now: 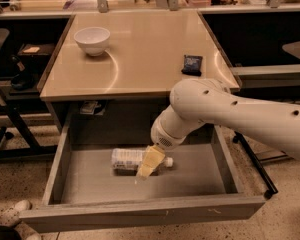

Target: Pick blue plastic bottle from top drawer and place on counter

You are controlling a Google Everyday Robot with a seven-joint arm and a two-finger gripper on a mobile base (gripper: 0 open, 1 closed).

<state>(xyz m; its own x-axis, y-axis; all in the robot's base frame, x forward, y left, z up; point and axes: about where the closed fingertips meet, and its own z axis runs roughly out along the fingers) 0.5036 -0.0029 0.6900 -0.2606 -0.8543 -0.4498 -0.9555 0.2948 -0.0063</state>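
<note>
The blue plastic bottle (126, 159) lies on its side on the floor of the open top drawer (195, 181), white cap pointing right. My gripper (149, 165) reaches down into the drawer from the right and sits right over the bottle's body just left of the cap, hiding part of it. The white arm (230, 114) crosses above the drawer's right half. The beige counter (145, 54) lies just behind and above the drawer.
A white bowl (92, 39) stands at the counter's back left. A small dark blue flat packet (192, 64) lies near its right edge. A narrow ledge with metal posts (140, 4) runs behind. Dark table frames stand on both sides.
</note>
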